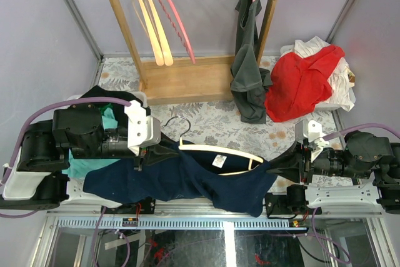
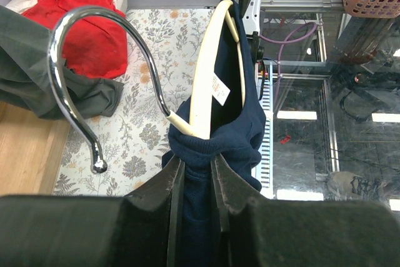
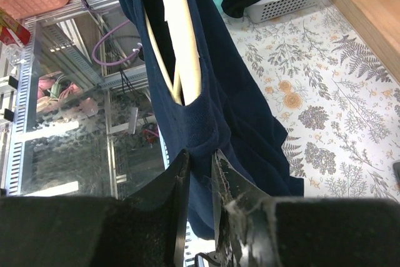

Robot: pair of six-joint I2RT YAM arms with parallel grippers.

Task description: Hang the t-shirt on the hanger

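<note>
so the shirt (image 1: 187, 179) is hanging stretched left to right between both grippers, along the near edge of the table (image 1: 206, 120). The hanger (image 1: 219, 150) is sitting inside the neck opening with its hook (image 2: 81, 60) poking out toward the far side. Left gripper (image 2: 197, 167) is pinching bunched shirt fabric right by the hook's base, right gripper (image 3: 200, 161) is clamping the shirt just past the hanger's right tip
</note>
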